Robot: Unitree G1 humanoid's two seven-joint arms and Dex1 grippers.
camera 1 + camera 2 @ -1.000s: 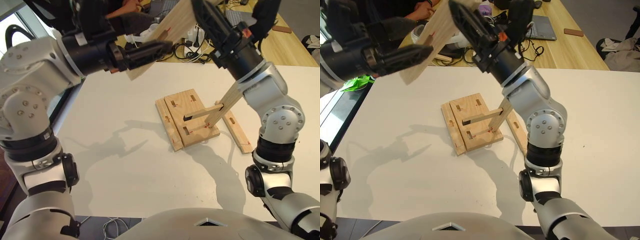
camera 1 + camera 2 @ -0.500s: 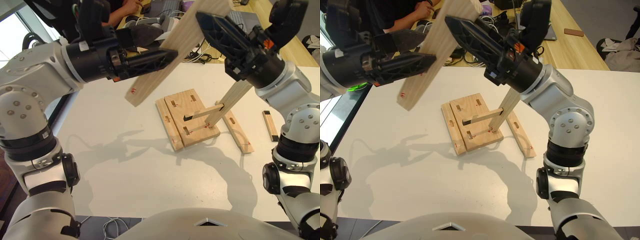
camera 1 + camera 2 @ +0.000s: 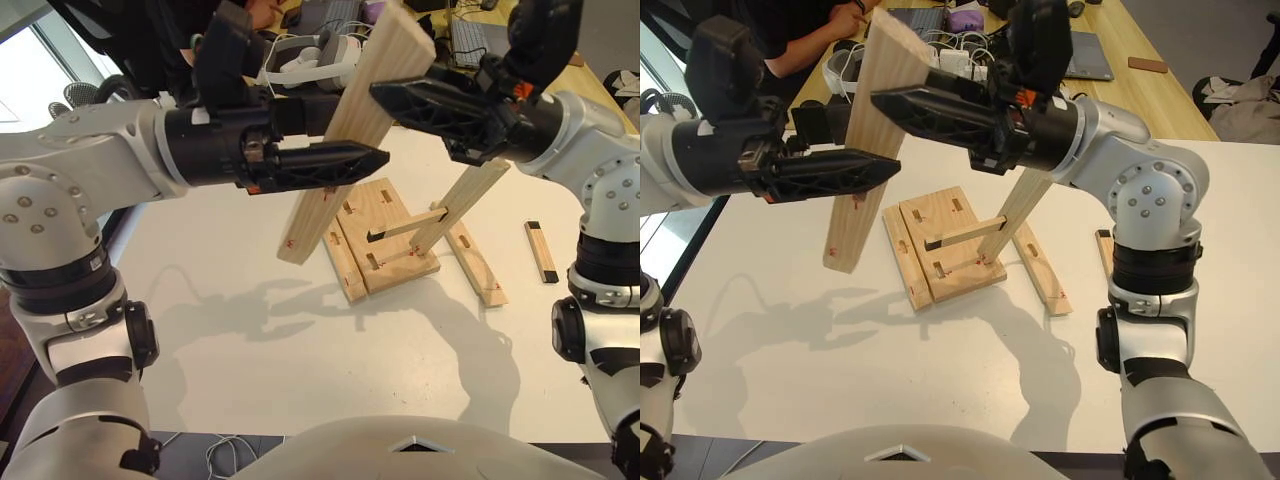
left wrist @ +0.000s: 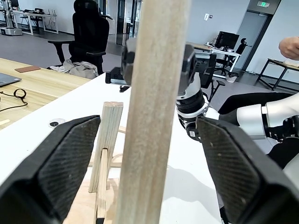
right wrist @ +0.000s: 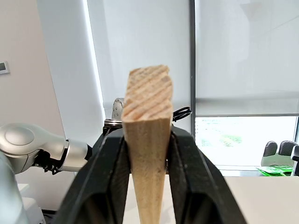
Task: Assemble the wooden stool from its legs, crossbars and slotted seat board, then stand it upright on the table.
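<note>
My right gripper [image 3: 385, 92] is shut on the upper part of a long wooden leg [image 3: 345, 150], held in the air and tilted. The leg's lower end hangs just left of the slotted seat board [image 3: 385, 215]. My left gripper [image 4: 149, 154] is open, its fingers [image 4: 70, 163] straddling the middle of the leg with gaps on both sides. The seat board lies flat on the white table [image 3: 250, 330]. One leg [image 3: 470, 195] stands in it, leaning, with a crossbar [image 3: 405, 225] sticking out of its side. In the right wrist view the leg's end grain [image 5: 147, 102] sits clamped between the pads.
Another leg [image 3: 478, 265] lies flat on the table right of the seat board. A short crossbar [image 3: 540, 250] lies farther right. Cables and devices [image 3: 310, 70] crowd the desk behind the table, where a person sits. The table's near and left parts are bare.
The held leg has swung down from high at the back to steeper, nearer the seat board. Both arms moved with it. The left gripper's fingers now sit at its middle.
</note>
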